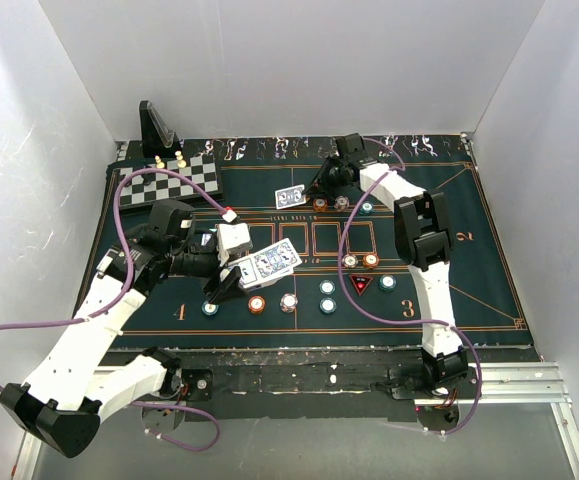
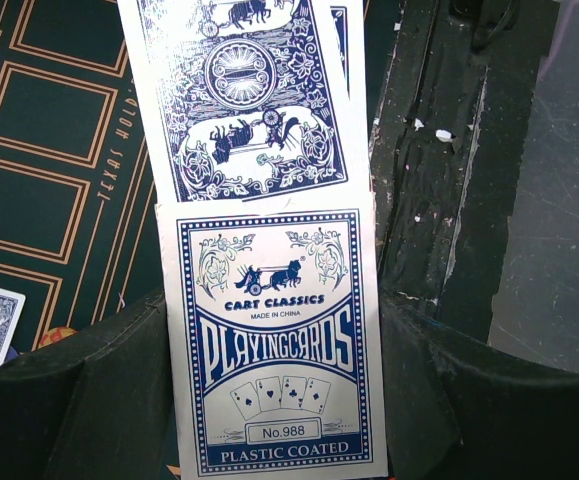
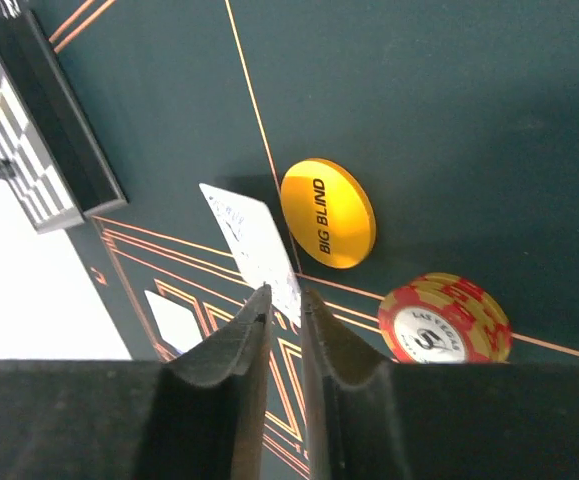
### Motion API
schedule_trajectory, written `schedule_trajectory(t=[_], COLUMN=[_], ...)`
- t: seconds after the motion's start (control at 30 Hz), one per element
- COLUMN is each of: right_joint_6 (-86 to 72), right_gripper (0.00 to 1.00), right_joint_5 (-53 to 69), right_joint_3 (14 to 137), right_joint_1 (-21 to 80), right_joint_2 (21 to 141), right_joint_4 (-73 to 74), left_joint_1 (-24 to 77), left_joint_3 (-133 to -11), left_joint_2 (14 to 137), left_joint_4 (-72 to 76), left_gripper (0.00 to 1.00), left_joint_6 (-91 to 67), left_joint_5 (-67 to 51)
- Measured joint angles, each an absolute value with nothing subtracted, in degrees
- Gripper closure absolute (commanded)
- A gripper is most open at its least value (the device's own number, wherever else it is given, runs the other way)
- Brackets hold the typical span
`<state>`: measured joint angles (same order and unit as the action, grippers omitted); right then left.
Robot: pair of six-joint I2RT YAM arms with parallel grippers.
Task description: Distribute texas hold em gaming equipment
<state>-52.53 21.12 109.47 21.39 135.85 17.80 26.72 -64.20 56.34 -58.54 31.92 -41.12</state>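
Observation:
My left gripper (image 1: 241,275) is shut on a blue-and-white playing-card box (image 1: 272,264) and holds it above the mat's left half. In the left wrist view the box (image 2: 269,340) sits between my fingers (image 2: 119,380), with blue-backed cards (image 2: 239,90) sticking out of its top. My right gripper (image 1: 317,188) is at the far middle beside a blue-backed card (image 1: 290,196). In the right wrist view its jaws (image 3: 287,292) stand a narrow gap apart with the tilted card's (image 3: 249,240) end between them. A yellow "BIG BLIND" disc (image 3: 327,212) and an orange chip (image 3: 444,320) lie next to it.
A chessboard (image 1: 169,182) with pawns and a black stand (image 1: 155,125) are at the far left. Chips lie by the right gripper (image 1: 341,203), around the red triangle marker (image 1: 361,284) and along the near row (image 1: 256,303). Grey walls enclose the table.

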Motion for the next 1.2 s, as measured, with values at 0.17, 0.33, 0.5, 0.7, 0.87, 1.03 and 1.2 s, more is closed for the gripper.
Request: schedule_trajectory(t=[0.17,0.33,0.5,0.7,0.87,1.03,1.2], right_joint_6=[-50.9,-49.5,-49.3,-50.6,-50.4,-47.7,-47.8], right_gripper=[0.39,0.23,0.15,0.13,0.12,0.11,0.11], right_joint_5=[20.5,21.2,24.6,34.5,40.3,41.0,40.9], right_joint_3=[112.4,114.0,108.5,90.0,79.4,73.6,70.6], right_joint_1=[21.3,21.4,21.4,21.5,24.5,30.5,32.9], right_joint_2=[135.7,133.3,121.3,95.8,83.6,81.6,81.7], right_joint_4=[20.8,22.3,20.9,14.2,12.0,15.6,17.6], left_joint_1=[26.7,26.7,26.7,26.7,26.7,26.7,26.7], left_joint_3=[-64.2,-64.2,-64.2,-64.2,-64.2,-64.2,-64.2], left_joint_2=[56.3,56.3,56.3,56.3,56.3,56.4,56.5], left_joint_4=[-58.9,-59.4,-59.5,-59.5,-59.5,-59.5,-59.5], left_gripper=[0.92,0.92,0.92,0.92,0.92,0.92,0.92], left_joint_6=[31.9,31.9,31.9,31.9,31.9,31.9,31.9], left_joint_5=[-41.1,-41.1,-41.1,-41.1,-41.1,-41.1,-41.1])
